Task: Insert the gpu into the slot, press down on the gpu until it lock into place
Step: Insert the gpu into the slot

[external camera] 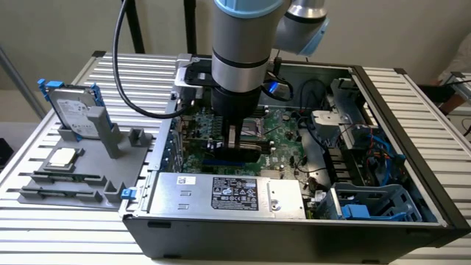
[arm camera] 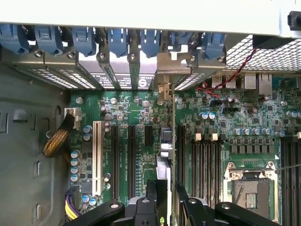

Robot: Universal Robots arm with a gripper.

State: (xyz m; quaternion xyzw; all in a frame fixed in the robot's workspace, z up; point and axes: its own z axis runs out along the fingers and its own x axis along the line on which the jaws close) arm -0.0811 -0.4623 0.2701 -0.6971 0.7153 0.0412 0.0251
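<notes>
Gripper (arm camera: 167,188): you are holding it at the gpu (arm camera: 173,127) top edge; clamped or free, cannot tell
Pressing: be pushing straight down, card upright over the slot (external camera: 220,162)

A pale beige wall (external camera: 59,27) closes the scene behind the gripper (external camera: 239,144), plain and evenly lit, turning brighter, almost white, far off to the exterior view's right of it. Two thin black poles (external camera: 134,30) rise against this wall, behind the gripper and toward the exterior view's left. Under and all round the gripper spreads the tabletop (external camera: 412,99), made of ribbed silvery metal slats that catch soft, diffuse light. Well away from the gripper on the exterior view's left, a slanted grey bar (external camera: 16,77) stands past the tabletop's edge.
</notes>
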